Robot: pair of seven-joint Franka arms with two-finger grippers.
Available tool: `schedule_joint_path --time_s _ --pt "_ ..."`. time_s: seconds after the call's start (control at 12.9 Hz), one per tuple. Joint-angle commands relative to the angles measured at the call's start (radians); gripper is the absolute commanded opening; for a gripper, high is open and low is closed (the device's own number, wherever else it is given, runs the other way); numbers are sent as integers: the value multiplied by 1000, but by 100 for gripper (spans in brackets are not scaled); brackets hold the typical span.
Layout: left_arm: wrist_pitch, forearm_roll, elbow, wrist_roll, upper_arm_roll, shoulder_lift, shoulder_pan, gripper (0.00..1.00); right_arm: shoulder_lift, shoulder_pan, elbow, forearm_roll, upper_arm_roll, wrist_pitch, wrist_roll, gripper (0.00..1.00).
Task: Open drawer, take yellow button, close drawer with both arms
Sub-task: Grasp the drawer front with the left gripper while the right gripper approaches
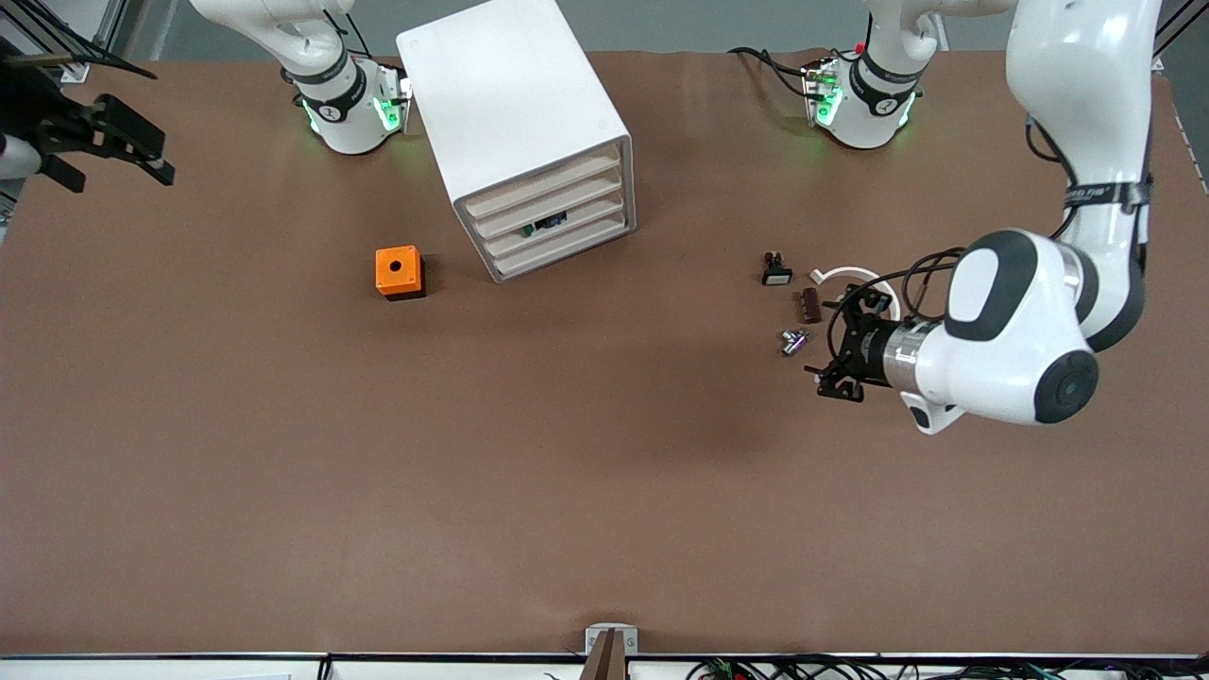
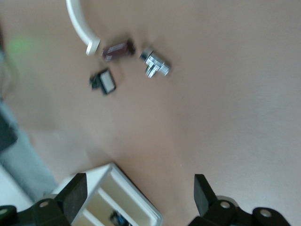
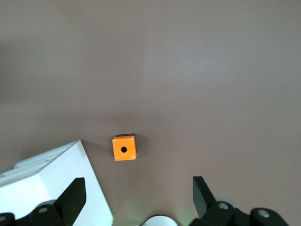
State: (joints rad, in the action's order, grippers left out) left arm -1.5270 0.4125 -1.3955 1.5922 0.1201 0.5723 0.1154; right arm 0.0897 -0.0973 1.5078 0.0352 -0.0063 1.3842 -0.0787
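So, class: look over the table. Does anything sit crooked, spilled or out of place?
The white cabinet stands turned at an angle to the table's edges, its drawer fronts facing a corner. All three drawers look shut. A few small parts lie loose together toward the left arm's end. Nothing looks spilled or broken.

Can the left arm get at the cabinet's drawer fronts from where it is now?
Probably yes. The left gripper is open, beside the small parts toward the left arm's end of the table. Those parts lie between it and the cabinet, whose drawer fronts are all shut and turned roughly that way.
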Motion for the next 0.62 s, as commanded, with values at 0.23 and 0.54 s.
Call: schedule_joint_path --time_s 0.23,0.54 --pt "80 196 30 162 3 107 -2 100 -56 -80 -14 6 -4 -13 -281 100" --pt "80 347 30 350 3 130 53 100 -84 -198 -14 -6 -4 -13 -521 100"
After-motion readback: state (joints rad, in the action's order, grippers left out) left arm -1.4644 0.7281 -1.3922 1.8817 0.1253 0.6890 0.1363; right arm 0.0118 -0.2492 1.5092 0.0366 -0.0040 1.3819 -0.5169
